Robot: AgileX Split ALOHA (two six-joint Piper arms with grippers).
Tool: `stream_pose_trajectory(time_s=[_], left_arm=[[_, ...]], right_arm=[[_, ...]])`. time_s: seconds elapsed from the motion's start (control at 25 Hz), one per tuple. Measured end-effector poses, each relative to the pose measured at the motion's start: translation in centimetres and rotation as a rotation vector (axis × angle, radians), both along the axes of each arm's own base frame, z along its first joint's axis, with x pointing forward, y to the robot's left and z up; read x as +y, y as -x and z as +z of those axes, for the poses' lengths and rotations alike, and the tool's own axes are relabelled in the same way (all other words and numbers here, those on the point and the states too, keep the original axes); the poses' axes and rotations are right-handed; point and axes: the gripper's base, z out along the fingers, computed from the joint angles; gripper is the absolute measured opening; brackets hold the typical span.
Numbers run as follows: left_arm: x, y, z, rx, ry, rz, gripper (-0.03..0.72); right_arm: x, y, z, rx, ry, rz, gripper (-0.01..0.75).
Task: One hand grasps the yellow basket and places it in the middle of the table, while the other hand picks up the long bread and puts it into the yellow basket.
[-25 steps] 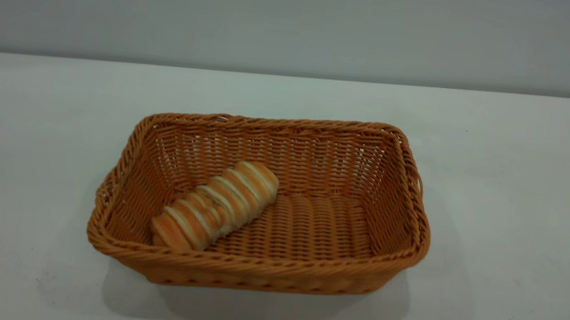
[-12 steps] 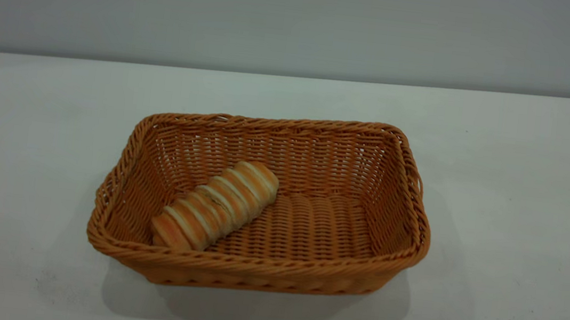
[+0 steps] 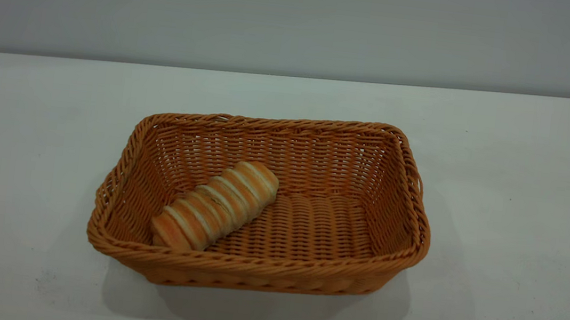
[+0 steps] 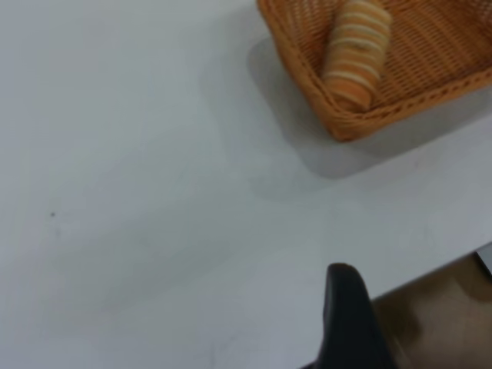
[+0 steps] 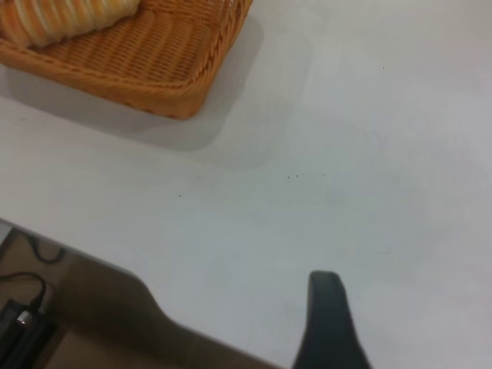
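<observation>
Exterior view: neither arm nor tool appears. The long bread's (image 3: pixel 216 205) lower end is hidden behind the yellow basket's (image 3: pixel 272 268) near rim.

Left wrist view: left tool (image 4: pixel 350 319) shows one dark finger only, cut by the edge; the far basket is cropped.

Right wrist view: right tool (image 5: pixel 329 323) likewise one cropped finger; bread (image 5: pixel 65 19) and basket (image 5: pixel 165 88) cut off; a dark device (image 5: pixel 21 329) off the counter (image 5: pixel 346 154) is unidentifiable.
</observation>
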Motion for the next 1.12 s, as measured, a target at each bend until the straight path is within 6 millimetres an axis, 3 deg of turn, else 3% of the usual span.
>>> stream_pose_trajectory(time_s=[0.2,1.12], left_arm=[[-0.19,0.31,-0.8,0.024,-0.02,-0.045,0.513],[-0.3,0.4,-0.82,0.022,-0.028,-0.07,0.513]], right_arm=[[0.0,0.0,0.0,0.0,0.0,0.0,0.514],[0.01,0.01,0.0,0.001,-0.001,0.001,0.514]])
